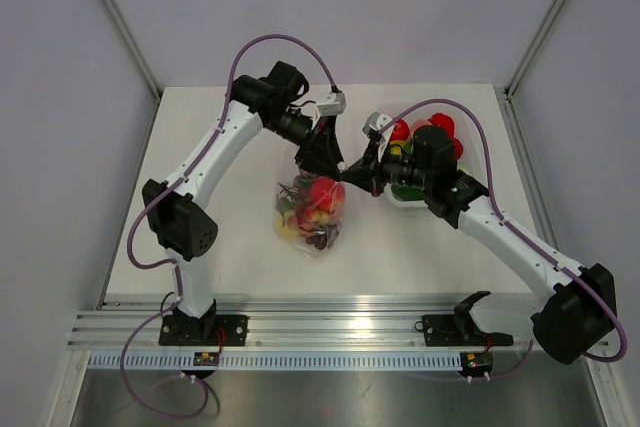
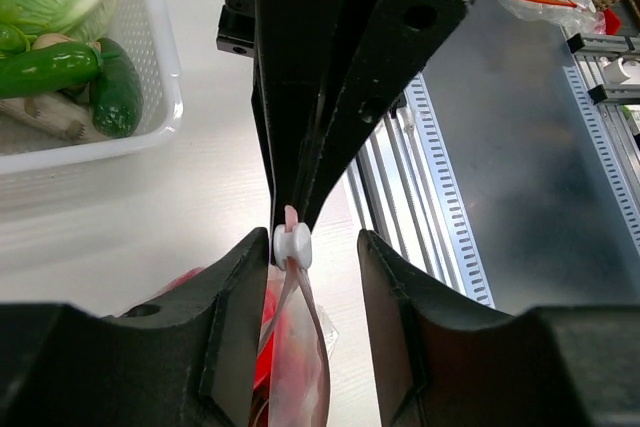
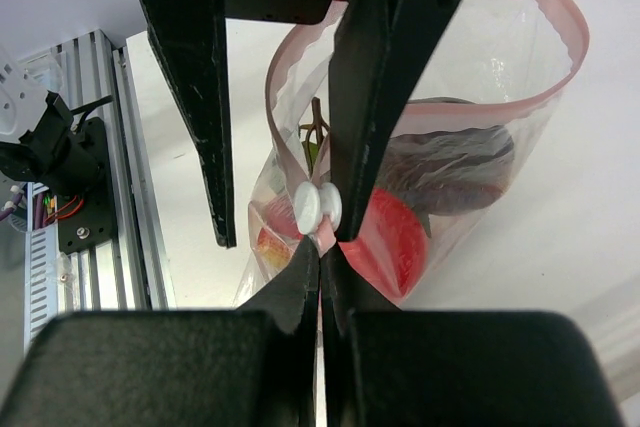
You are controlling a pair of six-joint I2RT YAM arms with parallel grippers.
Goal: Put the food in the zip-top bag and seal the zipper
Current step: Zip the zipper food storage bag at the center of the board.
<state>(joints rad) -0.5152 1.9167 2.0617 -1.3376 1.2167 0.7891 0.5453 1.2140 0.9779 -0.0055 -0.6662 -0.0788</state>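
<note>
Two grippers meet over the zip-top bag (image 1: 312, 212) in the top view: left gripper (image 1: 326, 159) comes in from 11 o'clock, right gripper (image 1: 357, 173) from 3 o'clock. The bag stands mid-surface with food (image 1: 322, 195) inside. More food sits in the white basket (image 1: 403, 201) at 2 o'clock of it.

Left wrist view: left fingers (image 2: 235, 327) are wide, straddling the zipper (image 2: 313, 317), with the white slider (image 2: 292, 245) just beside one of them. Nothing gripped by the left yet.

Right wrist view: right fingers (image 3: 290, 297) are pinched on the zipper strip at 6 o'clock of the slider. The bag mouth gapes toward 1 o'clock.

Risks:
- If the left closes on the strip instead of the slider, it skids and nothing seals.
- If it pulls harder than the right pinch holds, the soft bag slips, tips and spills.
- A mouth this wide may jam the slider.
- Sealing now would strand the basket food.
</note>
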